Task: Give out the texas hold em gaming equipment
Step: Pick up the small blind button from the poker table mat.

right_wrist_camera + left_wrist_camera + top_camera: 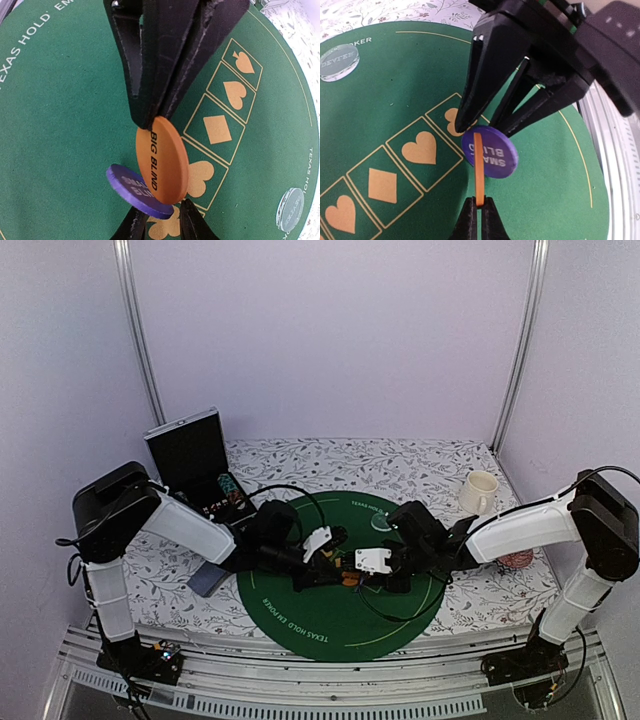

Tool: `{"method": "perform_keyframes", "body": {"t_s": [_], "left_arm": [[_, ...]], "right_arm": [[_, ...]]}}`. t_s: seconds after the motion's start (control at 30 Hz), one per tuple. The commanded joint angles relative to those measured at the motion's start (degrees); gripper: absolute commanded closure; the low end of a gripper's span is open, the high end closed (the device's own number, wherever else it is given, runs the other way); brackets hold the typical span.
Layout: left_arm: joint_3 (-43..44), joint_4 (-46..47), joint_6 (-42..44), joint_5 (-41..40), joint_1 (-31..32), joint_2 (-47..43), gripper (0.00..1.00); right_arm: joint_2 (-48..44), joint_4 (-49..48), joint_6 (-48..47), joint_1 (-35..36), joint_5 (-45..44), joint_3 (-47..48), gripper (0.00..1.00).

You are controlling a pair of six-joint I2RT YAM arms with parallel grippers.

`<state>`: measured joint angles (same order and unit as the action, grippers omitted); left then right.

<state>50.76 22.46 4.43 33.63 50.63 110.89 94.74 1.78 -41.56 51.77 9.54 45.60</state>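
My left gripper (479,202) is shut on an orange "BIG BLIND" disc (478,165), held on edge above the round green mat (395,90). My right gripper (162,220) faces it and is closing, with a purple "SMALL BLIND" disc (137,192) tilted at its fingertips, just beside the orange disc (162,160). In the top view both grippers meet at the mat's centre, left (335,575) and right (360,578). A clear disc (381,523) lies at the mat's far edge and shows in both wrist views, left (337,61) and right (290,209). A grey-blue card pack (207,580) lies left of the mat.
An open black case (190,455) with chip stacks (222,485) stands at the back left. A white mug (479,492) stands at the back right. A reddish item (517,562) lies by the right arm. The mat has printed suit boxes (217,129).
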Motion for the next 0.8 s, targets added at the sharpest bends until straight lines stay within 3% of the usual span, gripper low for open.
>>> {"method": "perform_keyframes", "body": {"t_s": [0.0, 0.47, 0.77], "left_arm": [[1.09, -0.68, 0.39, 0.84, 0.38, 0.99, 1.00], [-1.52, -0.39, -0.30, -1.91, -0.60, -1.50, 1.00], [-3.17, -0.57, -0.30, -3.22, -1.86, -3.96, 1.00]], "right_arm": [[0.27, 1.12, -0.27, 0.55, 0.26, 1.73, 0.77], [-0.23, 3.11, 1.21, 0.58, 1.80, 1.83, 0.95], [-2.21, 3.31, 3.27, 0.59, 2.55, 1.77, 0.98]]}}
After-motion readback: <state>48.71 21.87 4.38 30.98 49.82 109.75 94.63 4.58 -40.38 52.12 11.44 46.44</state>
